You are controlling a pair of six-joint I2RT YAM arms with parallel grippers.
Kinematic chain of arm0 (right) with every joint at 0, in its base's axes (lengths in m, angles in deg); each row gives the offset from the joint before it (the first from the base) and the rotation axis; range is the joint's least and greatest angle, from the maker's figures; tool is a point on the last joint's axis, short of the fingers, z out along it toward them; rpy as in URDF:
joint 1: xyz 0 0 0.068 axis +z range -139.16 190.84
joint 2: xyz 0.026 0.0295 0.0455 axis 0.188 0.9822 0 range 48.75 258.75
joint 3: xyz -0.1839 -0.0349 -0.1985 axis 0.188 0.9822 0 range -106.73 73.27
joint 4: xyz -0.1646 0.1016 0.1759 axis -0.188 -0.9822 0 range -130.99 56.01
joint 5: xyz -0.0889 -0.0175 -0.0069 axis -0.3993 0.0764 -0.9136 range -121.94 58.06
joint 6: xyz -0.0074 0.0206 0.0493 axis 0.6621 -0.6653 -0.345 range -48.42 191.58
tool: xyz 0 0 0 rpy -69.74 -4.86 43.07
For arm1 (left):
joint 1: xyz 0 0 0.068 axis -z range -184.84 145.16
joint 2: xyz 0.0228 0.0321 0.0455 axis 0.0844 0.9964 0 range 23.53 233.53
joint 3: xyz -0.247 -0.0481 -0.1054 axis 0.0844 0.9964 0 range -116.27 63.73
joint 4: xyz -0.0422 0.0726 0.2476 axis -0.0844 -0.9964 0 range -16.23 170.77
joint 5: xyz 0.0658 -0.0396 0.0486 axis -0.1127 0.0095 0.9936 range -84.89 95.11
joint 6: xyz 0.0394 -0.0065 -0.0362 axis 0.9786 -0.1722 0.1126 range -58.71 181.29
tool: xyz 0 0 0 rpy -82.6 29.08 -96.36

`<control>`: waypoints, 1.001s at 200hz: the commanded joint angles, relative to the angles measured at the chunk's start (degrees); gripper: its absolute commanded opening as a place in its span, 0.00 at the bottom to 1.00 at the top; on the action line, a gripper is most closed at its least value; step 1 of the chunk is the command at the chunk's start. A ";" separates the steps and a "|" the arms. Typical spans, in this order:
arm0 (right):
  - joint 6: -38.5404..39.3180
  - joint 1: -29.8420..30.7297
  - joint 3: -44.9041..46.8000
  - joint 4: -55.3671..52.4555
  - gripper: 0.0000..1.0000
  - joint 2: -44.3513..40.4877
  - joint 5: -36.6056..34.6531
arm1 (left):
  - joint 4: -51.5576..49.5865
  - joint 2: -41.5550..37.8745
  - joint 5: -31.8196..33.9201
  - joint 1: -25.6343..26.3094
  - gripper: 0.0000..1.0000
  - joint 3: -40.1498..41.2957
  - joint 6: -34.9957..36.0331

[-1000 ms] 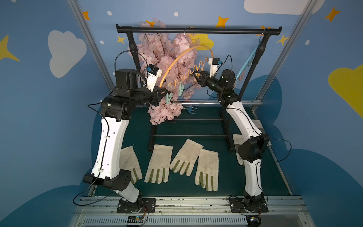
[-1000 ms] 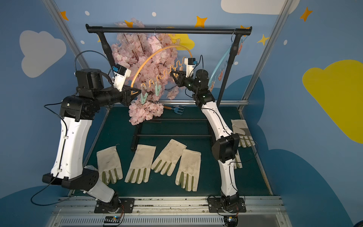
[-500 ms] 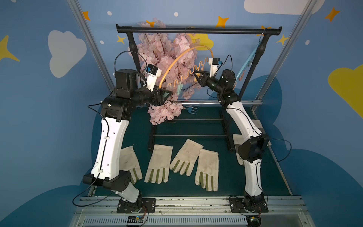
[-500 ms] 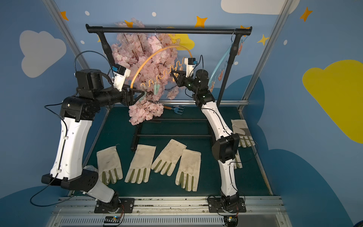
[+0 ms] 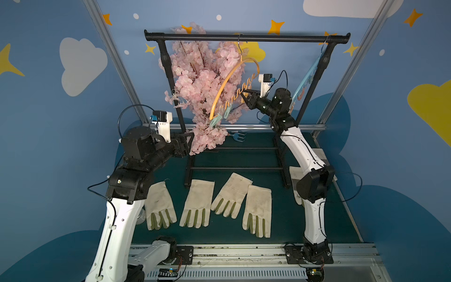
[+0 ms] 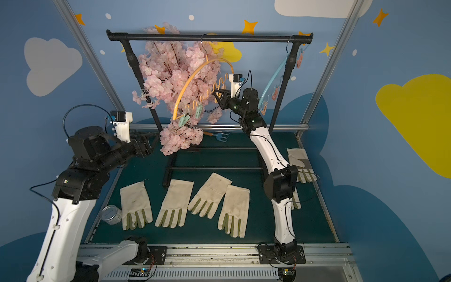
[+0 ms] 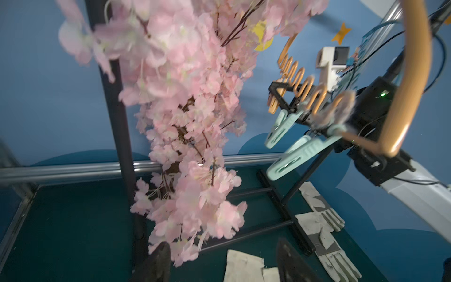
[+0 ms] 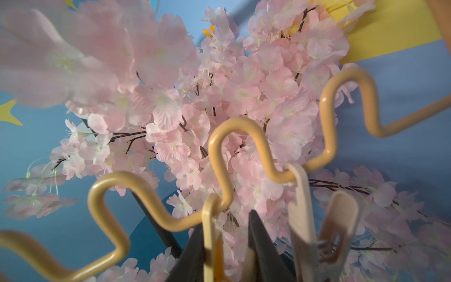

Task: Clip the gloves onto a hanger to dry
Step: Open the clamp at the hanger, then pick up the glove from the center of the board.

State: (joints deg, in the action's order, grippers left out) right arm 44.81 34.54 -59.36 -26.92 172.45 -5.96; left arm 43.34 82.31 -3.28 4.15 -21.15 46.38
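Low down, left hand [image 5: 188, 144] gapes beside blossoms' [image 5: 207, 140] edge.

arms [image 5: 117, 227]: white shells | joints [image 5: 314, 185]: black housings | cables [image 5: 136, 105]: thin black loops | wrist cameras [image 5: 163, 124]: white mounts

This is looking like a robot test cell dressed as a playroom. Blue walls [image 5: 36, 171] are carrying painted clouds [image 5: 83, 63] and stars [image 5: 275, 25], with bare aluminium posts [image 5: 117, 63] framing them. Two arms [image 5: 297, 146] are standing bolted to a metal rail [image 5: 244, 251] at the near edge. A rack [image 5: 244, 37], fake blossoms [image 5: 200, 80] and gloves [image 5: 199, 202] are sitting on a green mat [image 5: 288, 219].
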 commanded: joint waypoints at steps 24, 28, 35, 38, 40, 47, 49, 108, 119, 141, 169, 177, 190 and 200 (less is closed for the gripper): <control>-0.22 -0.33 0.80 0.92 0.18 -2.59 -0.66 | -2.07 -2.86 1.47 -0.10 0.59 19.28 -12.39; -0.30 -0.33 0.80 0.87 0.18 -2.67 -0.59 | -1.41 -2.68 0.49 -0.07 0.58 20.87 -13.03; -0.28 -0.29 0.80 0.85 0.18 -2.76 -0.58 | 0.17 -2.26 -0.88 0.15 0.54 23.74 -14.26; -0.30 -0.29 0.80 0.87 0.18 -2.75 -0.58 | 1.07 -1.96 -1.64 0.22 0.53 24.75 -14.95; -0.31 -0.25 0.80 0.80 0.18 -2.80 -0.58 | 1.75 -1.82 -2.21 0.34 0.52 25.70 -15.38; -0.37 -0.31 0.81 0.79 0.18 -2.93 -0.51 | 4.69 -1.25 -4.32 1.01 0.50 28.57 -16.46; -0.39 -0.25 0.80 0.78 0.18 -2.93 -0.49 | 5.65 -0.85 -4.53 1.24 0.49 29.32 -16.72; 0.05 -0.09 1.07 -0.16 0.17 -3.64 0.04 | 29.43 21.94 -8.92 15.03 0.46 33.16 -21.43; 0.09 0.01 1.29 -0.27 0.17 -3.81 0.08 | 30.48 26.86 -8.89 16.35 0.44 30.82 -21.19; 0.04 0.11 1.36 -0.20 0.17 -3.73 0.21 | 29.20 36.43 -9.63 17.75 0.42 24.68 -20.47; 0.07 0.17 1.46 -0.16 0.17 -3.64 0.21 | 30.44 45.72 -9.16 19.34 0.40 19.36 -19.48; -0.03 0.12 1.44 -0.20 0.17 -3.64 0.21 | 30.05 47.63 -8.18 19.74 0.40 17.84 -18.69; -0.04 0.26 1.44 -0.14 0.17 -3.64 0.30 | 29.23 50.36 -6.66 20.14 0.41 15.66 -17.65; -0.13 0.23 1.42 -0.05 0.17 -3.56 0.30 | 28.53 52.06 -5.45 20.36 0.41 14.17 -16.63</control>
State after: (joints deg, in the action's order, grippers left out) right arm 44.77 34.58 -58.47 -27.18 171.18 -5.94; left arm 72.23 131.30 -11.21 23.83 -3.62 26.97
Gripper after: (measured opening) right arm 0.261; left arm 0.407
